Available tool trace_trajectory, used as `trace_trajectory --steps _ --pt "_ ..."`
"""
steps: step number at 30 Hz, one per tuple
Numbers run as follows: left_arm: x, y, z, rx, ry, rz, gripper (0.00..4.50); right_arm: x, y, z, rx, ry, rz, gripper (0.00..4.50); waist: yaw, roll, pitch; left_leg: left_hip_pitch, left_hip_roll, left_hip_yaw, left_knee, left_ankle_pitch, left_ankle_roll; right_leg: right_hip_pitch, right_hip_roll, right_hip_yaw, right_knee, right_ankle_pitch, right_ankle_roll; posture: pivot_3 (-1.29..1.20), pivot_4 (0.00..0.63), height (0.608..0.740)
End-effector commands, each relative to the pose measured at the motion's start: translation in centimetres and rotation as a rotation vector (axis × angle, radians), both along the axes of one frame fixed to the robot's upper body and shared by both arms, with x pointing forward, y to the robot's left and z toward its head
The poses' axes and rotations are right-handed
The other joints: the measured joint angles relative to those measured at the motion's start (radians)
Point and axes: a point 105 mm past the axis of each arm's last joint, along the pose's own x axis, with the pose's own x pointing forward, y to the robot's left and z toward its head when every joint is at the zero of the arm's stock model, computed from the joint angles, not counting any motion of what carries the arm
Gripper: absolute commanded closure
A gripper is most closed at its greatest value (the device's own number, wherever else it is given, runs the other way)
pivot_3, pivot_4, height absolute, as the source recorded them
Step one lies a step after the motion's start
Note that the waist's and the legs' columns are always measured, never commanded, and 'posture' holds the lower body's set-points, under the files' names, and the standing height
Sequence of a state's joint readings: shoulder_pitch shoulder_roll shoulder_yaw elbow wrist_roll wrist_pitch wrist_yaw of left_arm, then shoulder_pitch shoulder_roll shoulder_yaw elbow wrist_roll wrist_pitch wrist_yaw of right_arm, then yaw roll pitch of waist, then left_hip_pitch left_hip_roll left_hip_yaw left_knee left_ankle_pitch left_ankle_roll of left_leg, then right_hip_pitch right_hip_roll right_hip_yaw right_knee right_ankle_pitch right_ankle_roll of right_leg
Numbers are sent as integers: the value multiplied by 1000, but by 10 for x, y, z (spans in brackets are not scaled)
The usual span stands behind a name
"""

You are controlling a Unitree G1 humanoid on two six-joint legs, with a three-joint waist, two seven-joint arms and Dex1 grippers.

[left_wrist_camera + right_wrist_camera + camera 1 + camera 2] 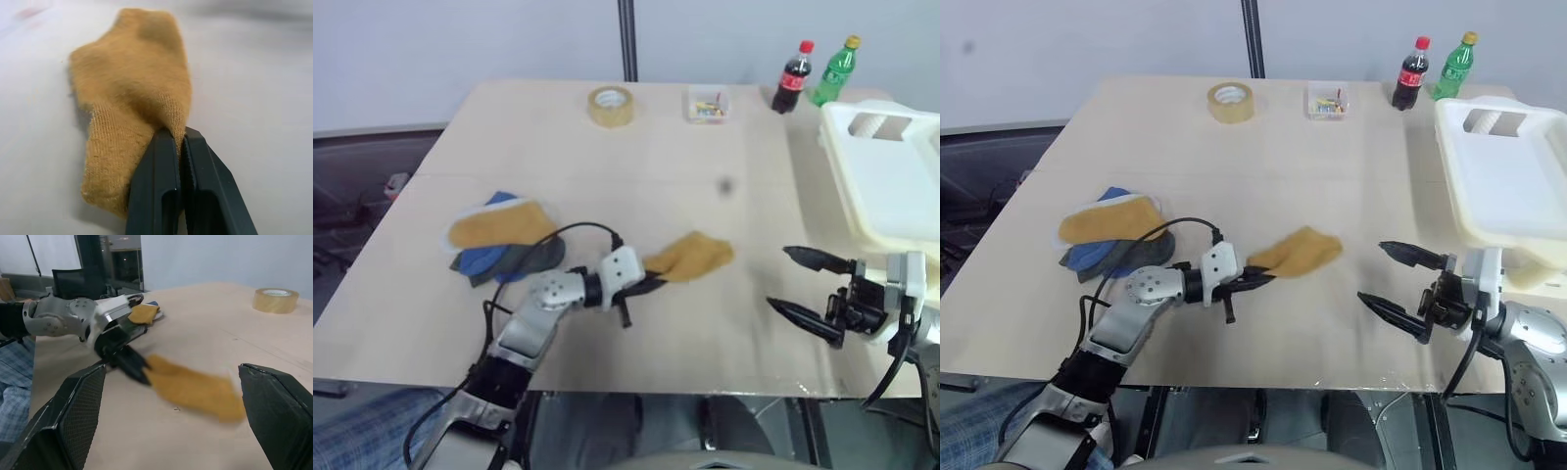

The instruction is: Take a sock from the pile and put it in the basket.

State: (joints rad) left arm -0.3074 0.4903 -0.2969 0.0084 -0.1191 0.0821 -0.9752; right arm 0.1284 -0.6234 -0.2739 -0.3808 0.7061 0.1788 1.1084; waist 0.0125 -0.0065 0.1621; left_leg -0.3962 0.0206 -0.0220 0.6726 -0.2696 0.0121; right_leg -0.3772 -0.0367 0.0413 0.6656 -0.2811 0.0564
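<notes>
Left eye view has the left gripper pinched tight on one end of a mustard sock, which trails away from its tips across the bare table, toward the right gripper. Left wrist view confirms it: the two black fingers are pressed together with a fold of the sock's knit caught between them, the rest of the sock lying flat just beyond. Behind the left gripper, on the far side from the held sock, lies the pile, with another mustard sock on top of blue and dark grey ones, near the arm's wrist but apart from the tips. The right gripper hovers over the table's near edge with its jaws spread wide and nothing between them; right wrist view looks through that gap at the sock and the left gripper beyond it. The basket sits just past the right gripper, on its outer side, well apart from the held sock. Far beyond both grippers stand a tape roll, a small clear box and two bottles.
</notes>
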Motion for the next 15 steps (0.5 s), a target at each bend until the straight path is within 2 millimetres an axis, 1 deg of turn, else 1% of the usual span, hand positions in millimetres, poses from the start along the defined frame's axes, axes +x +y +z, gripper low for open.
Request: trace_trajectory --steps 1,3,5,8,11,12,13,15 --pt "-15 -20 -1 -17 10 -114 4468 0 1 8 -7 -54 2 0 0 0 0 0 0 0 0 0 0 0 0 0 0 0 0 0 150 740" --pt "-15 -23 -1 -31 21 -115 4468 -1 1 8 -5 -57 -6 0 1 0 0 0 0 0 0 0 0 0 0 0 0 0 0 0 150 740" --pt "-14 -26 2 -44 -15 -132 4468 -2 1 8 -4 -59 -11 0 1 0 0 0 0 0 0 0 0 0 0 0 0 0 0 0 150 740" --pt "-18 -30 7 -84 -54 -189 4468 -4 0 7 -2 -53 -19 0 1 0 0 0 0 0 0 0 0 0 0 0 0 0 0 0 150 740" --pt "-17 -31 6 -83 -97 -219 4468 -3 -1 6 -5 -50 -24 0 0 0 0 0 0 0 0 0 0 0 0 0 0 0 0 0 150 740" --pt "-15 -31 6 -86 -109 -217 3780 -3 -1 7 -6 -51 -24 0 0 0 0 0 0 0 0 0 0 0 0 0 0 0 0 0 150 740" --pt "-12 -31 8 -91 -123 -215 3490 -3 -2 7 -7 -52 -25 0 0 0 0 0 0 0 0 0 0 0 0 0 0 0 0 0 150 740" --pt "-8 -29 10 -88 -136 -207 2684 -2 -1 7 -8 -56 -25 0 1 0 0 0 0 0 0 0 0 0 0 0 0 0 0 0 150 740"
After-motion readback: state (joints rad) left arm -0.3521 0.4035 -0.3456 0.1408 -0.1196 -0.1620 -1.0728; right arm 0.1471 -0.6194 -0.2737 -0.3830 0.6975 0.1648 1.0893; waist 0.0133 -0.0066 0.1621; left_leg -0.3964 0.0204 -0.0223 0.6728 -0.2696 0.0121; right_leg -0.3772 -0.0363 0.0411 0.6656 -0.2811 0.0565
